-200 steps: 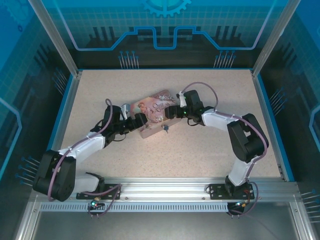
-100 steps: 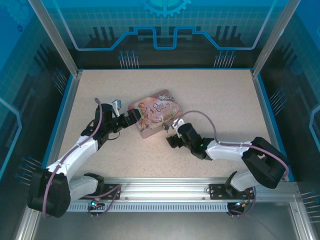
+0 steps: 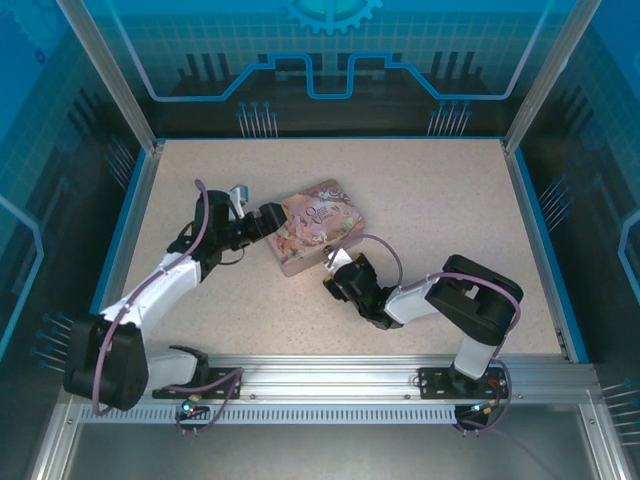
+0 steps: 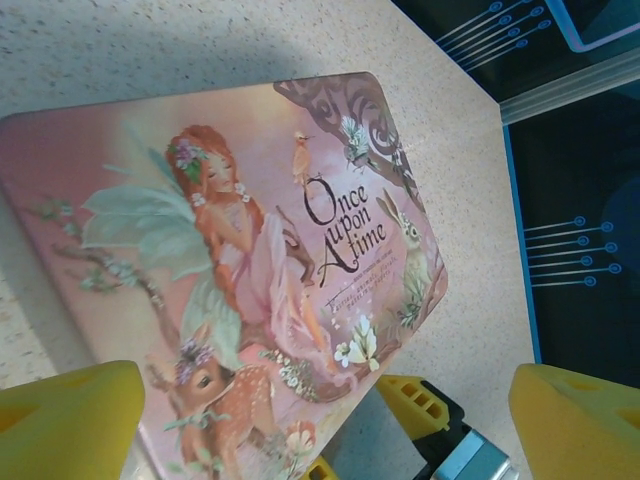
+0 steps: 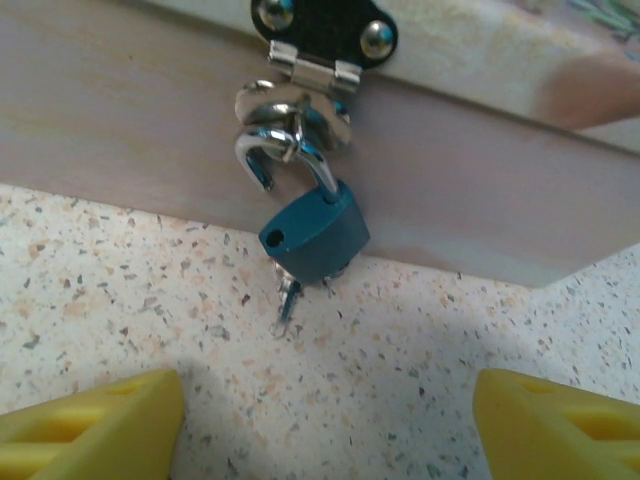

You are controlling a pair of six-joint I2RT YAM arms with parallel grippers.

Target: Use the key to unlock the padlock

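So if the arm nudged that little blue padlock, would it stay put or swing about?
Probably swing: the padlock is hooked by its thin shackle through the ring on the tin. It looks small, so a slight push should shift it. The key in its base would likely wag along.

Bright, even light; soft wrist-view blur
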